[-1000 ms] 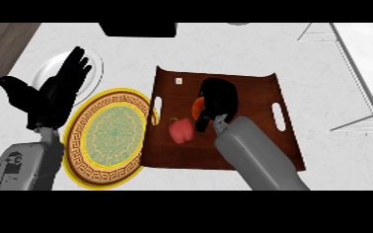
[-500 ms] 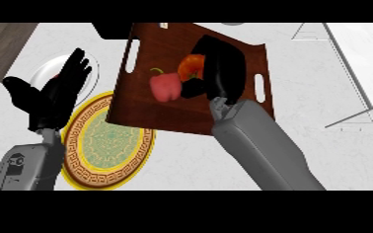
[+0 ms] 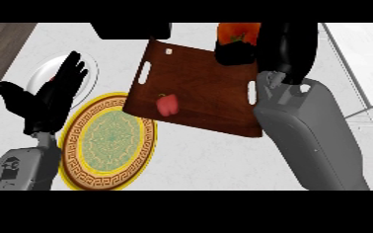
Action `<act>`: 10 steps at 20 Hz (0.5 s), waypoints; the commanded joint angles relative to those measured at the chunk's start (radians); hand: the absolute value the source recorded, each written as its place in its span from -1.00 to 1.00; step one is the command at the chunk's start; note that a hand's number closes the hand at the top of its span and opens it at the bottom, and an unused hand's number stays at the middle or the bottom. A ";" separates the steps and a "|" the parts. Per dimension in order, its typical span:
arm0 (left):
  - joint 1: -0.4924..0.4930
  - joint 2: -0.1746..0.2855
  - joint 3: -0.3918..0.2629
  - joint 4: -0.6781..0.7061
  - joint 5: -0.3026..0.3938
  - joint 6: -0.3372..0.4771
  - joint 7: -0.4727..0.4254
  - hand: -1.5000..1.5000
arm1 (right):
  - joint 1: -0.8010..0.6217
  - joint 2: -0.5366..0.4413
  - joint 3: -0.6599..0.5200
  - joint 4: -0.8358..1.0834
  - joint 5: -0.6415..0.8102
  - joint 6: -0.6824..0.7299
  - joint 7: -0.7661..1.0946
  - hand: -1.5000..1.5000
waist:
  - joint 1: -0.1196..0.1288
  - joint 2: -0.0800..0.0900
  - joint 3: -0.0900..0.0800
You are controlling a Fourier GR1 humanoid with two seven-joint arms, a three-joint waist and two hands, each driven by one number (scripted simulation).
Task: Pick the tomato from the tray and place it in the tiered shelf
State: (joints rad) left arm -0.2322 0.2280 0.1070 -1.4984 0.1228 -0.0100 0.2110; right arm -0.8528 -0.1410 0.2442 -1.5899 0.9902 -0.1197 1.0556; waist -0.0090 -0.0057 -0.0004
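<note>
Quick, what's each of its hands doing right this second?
Left hand: open, holding nothing, resting at the view's left.
Right hand: closed, fingers curled round the tomato.

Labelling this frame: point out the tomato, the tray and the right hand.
tomato [image 3: 242,30], head view, orange-red skin.
tray [image 3: 207,81], head view, bare wood.
right hand [image 3: 288,47], head view, back of hand.

A: What blocks the centre?
B: The brown tray [image 3: 204,86], askew, its near corner over the yellow plate [image 3: 109,145]; the right hand [image 3: 287,49], curled on the tomato [image 3: 237,33], and its forearm [image 3: 310,133] fill the right.
A: Open passage?
B: Bare counter [image 3: 211,163] between plate and forearm; the left hand [image 3: 53,101] rests open at left.
</note>
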 commanded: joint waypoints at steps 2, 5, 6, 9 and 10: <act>-0.038 0.019 0.009 -0.025 0.015 -0.008 0.060 0.00 | -0.110 -0.127 -0.170 0.000 -0.042 0.171 0.054 1.00 | 0.005 0.002 0.000; -0.024 0.010 0.014 -0.053 0.025 0.001 0.085 0.00 | -0.034 -0.134 -0.190 -0.048 -0.026 0.165 0.057 1.00 | 0.006 0.002 0.001; -0.010 -0.005 0.005 -0.014 0.000 0.004 0.017 0.00 | 0.060 -0.151 -0.175 -0.144 -0.008 0.169 0.069 1.00 | -0.006 0.001 0.000; -0.004 0.001 0.007 -0.002 0.007 -0.016 0.017 0.00 | 0.015 -0.229 -0.263 -0.140 -0.057 0.271 0.064 1.00 | -0.003 0.001 0.000; 0.005 -0.026 -0.004 0.027 -0.027 0.015 -0.033 0.00 | 0.034 -0.239 -0.314 -0.126 -0.084 0.243 0.039 1.00 | -0.004 0.003 0.000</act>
State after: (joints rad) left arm -0.2336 0.2198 0.1081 -1.5042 0.1149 -0.0057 0.2141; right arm -0.8377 -0.3229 0.0170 -1.6805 0.9438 0.0408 1.0419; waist -0.0103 -0.0040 -0.0002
